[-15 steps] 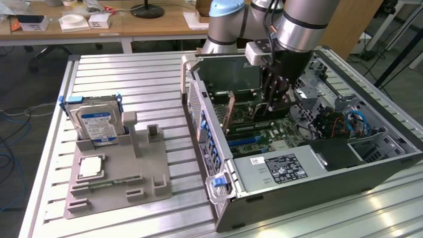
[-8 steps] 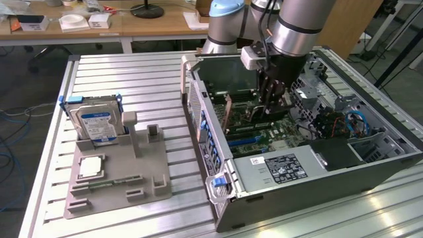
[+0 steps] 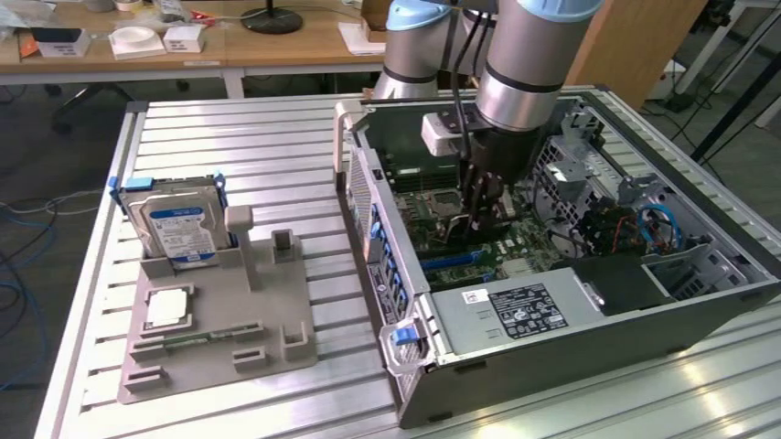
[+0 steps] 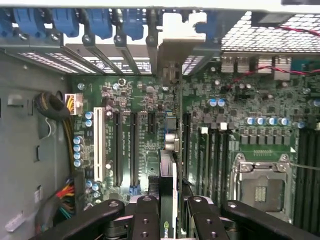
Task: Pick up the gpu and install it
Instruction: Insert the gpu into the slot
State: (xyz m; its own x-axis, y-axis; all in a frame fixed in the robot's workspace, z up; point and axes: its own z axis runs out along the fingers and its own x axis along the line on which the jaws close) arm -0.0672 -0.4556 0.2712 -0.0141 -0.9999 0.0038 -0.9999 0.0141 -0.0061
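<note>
Jaws around edge-on gpu, deep inside open computer case

Arm's lower segment hangs near vertical, wrist pointing straight down. Pincer low, black fingers partly closed from both sides, clamping the gpu edge-on.

You see a slatted metal table bearing an open computer case. Toward the exterior view's left, a grey holder keeps a hard drive standing upright. Inside the case you find a green motherboard, with a white slot and a bare processor socket. A wooden desk stands behind.
</note>
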